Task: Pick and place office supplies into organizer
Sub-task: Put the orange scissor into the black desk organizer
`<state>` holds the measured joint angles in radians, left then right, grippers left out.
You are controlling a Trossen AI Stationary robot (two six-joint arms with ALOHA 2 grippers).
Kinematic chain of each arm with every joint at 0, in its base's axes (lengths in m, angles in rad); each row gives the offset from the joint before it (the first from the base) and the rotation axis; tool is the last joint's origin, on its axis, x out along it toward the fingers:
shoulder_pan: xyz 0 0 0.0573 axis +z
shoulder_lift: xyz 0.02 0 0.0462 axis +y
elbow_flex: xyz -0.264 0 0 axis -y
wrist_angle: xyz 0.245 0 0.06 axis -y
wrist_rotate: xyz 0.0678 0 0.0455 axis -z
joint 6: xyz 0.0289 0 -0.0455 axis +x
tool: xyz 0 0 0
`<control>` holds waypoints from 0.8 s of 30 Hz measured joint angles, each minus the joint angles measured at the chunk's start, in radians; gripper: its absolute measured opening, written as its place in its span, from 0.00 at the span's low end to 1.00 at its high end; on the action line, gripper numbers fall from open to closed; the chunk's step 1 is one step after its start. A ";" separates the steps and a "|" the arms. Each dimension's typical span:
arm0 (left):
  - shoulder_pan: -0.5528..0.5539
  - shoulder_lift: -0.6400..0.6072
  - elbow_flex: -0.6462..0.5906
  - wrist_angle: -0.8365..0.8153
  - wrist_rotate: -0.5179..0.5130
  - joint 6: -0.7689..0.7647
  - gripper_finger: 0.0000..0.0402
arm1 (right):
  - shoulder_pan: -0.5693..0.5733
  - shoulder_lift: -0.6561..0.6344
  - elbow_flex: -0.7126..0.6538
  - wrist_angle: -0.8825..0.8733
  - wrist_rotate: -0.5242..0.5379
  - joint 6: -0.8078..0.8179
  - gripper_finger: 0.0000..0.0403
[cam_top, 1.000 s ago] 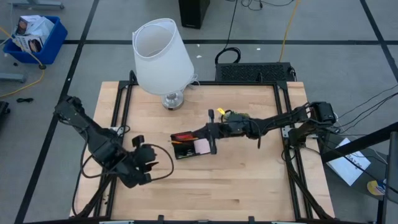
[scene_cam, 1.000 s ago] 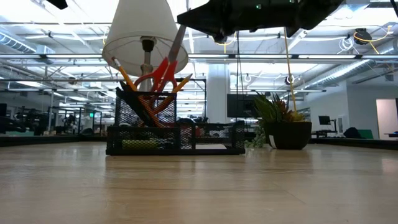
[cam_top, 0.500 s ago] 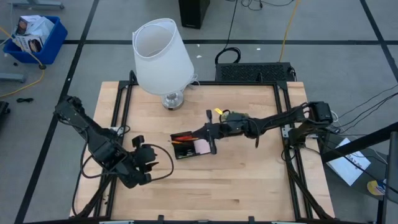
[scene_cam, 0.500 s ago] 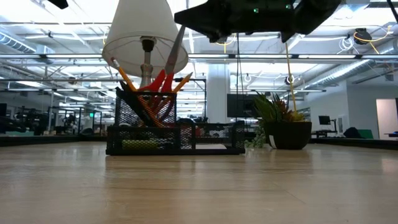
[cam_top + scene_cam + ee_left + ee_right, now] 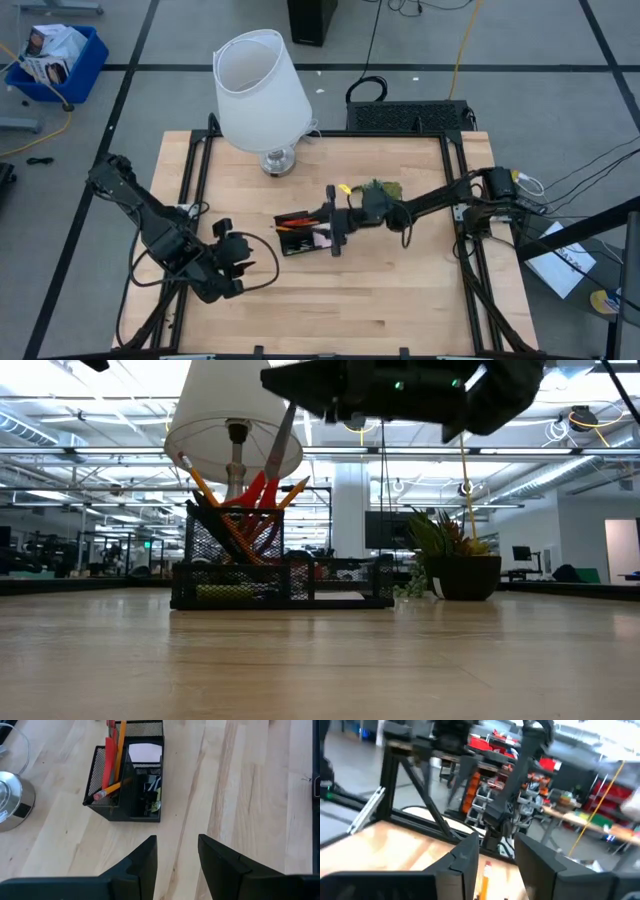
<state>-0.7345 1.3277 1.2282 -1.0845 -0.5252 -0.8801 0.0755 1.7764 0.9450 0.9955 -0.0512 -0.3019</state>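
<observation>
The organizer [image 5: 308, 233], a low black wire-mesh tray near the middle of the bench [image 5: 400, 300], already carries the red-handled scissors [image 5: 262, 488] and orange-yellow pencils [image 5: 119, 747] upright in its tall end cell and the square pink sticky-note pad [image 5: 323, 236] flat beside them. The right hand [image 5: 333, 222] hangs just above it, fingers parted and empty; it should rise straight up so it does not snag the leaning handles. The left hand [image 5: 176, 851] waits half-spread and empty near the bench's front-left corner.

Robotics lab: framed workbench [image 5: 400, 290], trailing cables [image 5: 590, 170], industrial racks [image 5: 485, 795] behind.
</observation>
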 joint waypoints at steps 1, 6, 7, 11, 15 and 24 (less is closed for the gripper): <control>0.000 0.000 0.000 0.003 -0.001 0.006 0.37 | 0.016 -0.003 -0.001 0.004 0.027 -0.036 0.30; 0.000 0.000 0.000 0.033 -0.027 0.040 0.37 | 0.072 -0.020 0.000 -0.036 0.179 -0.110 0.31; 0.000 0.000 0.000 0.042 -0.028 0.049 0.37 | 0.075 -0.019 0.000 -0.053 0.186 -0.111 0.31; 0.000 0.000 0.000 0.051 -0.028 0.062 0.37 | 0.060 -0.017 -0.001 -0.106 0.184 -0.088 0.30; 0.000 0.000 0.000 0.055 -0.035 0.059 0.37 | 0.041 -0.018 -0.001 -0.111 0.180 -0.084 0.29; 0.000 0.000 0.000 0.069 -0.044 0.064 0.37 | 0.002 -0.018 -0.001 -0.110 0.125 -0.016 0.23</control>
<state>-0.7345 1.3281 1.2278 -1.0153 -0.5693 -0.8158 0.0776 1.7588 0.9443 0.8856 0.0738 -0.3180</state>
